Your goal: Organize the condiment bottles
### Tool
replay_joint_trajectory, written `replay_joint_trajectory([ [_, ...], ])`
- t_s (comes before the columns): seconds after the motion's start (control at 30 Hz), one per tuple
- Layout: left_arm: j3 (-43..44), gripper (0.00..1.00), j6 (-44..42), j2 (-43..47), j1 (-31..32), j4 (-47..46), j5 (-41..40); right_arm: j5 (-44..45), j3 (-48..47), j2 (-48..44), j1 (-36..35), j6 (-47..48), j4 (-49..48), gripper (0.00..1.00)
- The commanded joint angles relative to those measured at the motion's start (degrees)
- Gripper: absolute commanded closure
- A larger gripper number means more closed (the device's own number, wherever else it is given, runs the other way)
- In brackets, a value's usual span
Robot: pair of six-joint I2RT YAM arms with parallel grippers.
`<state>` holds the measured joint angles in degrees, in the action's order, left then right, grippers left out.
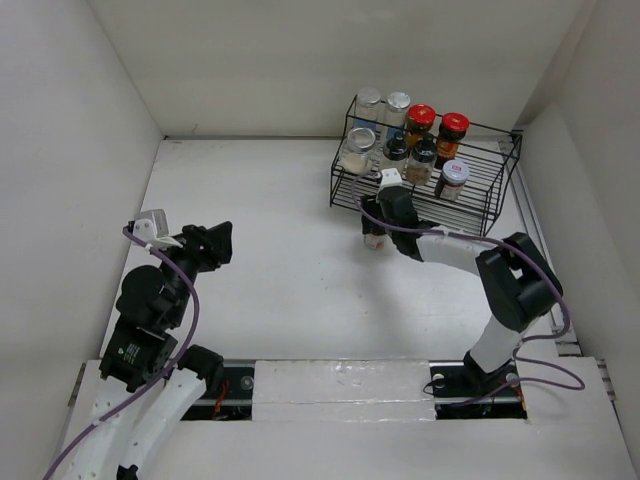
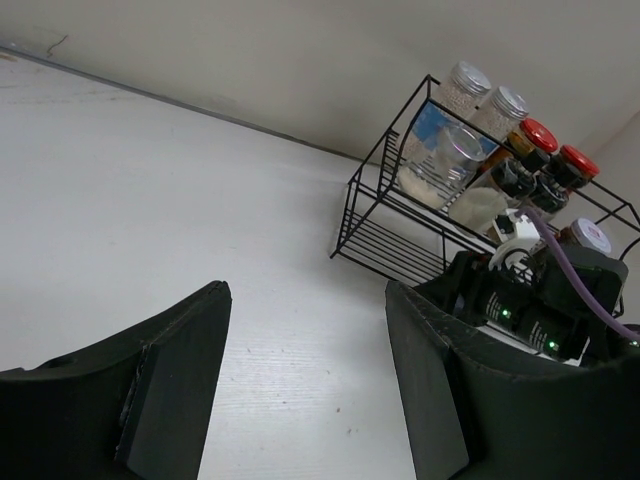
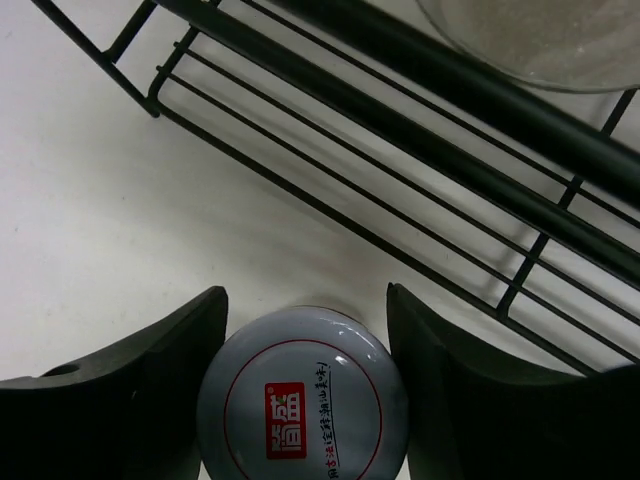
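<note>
Several condiment bottles stand in the black wire rack (image 1: pixel 500 190) at the back right: two silver-lidded (image 1: pixel 368 98), two red-lidded (image 1: pixel 420 116), others with dark or pale lids (image 1: pixel 454 172). One more bottle stands on the table just in front of the rack; the right wrist view shows its grey lid with a red label (image 3: pixel 303 395). My right gripper (image 3: pixel 305 330) is closed on the bottle, pointing forward and down at a slant, its fingers straddling that lid. My left gripper (image 1: pixel 222 245) is open and empty over the left of the table, far from the bottles.
The rack's lower wires (image 3: pixel 400 150) lie just beyond the right gripper, with a glass jar bottom (image 3: pixel 540 40) above them. White walls enclose the table on the left, back and right. In the left wrist view the rack (image 2: pixel 380 240) and right arm (image 2: pixel 540 300) lie ahead.
</note>
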<state>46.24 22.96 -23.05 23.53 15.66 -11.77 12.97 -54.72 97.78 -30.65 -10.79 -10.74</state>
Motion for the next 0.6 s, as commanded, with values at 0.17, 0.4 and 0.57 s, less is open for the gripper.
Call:
replay_joint_trajectory([
  [0.17,0.3,0.41,-0.7,-0.2,-0.1,-2.1,0.2,2.6,-2.4,-9.6,-3.0,0.3,3.3,0.51],
  [0.4,0.8,0.40,-0.7,-0.2,-0.1,-2.1,1.4,5.5,-3.6,-36.1,0.1,2.3,11.2,0.53],
  [0.57,0.8,0.39,-0.7,-0.2,-0.1,-2.7,0.9,10.2,-9.3,-42.4,10.0,2.9,17.8,0.55],
])
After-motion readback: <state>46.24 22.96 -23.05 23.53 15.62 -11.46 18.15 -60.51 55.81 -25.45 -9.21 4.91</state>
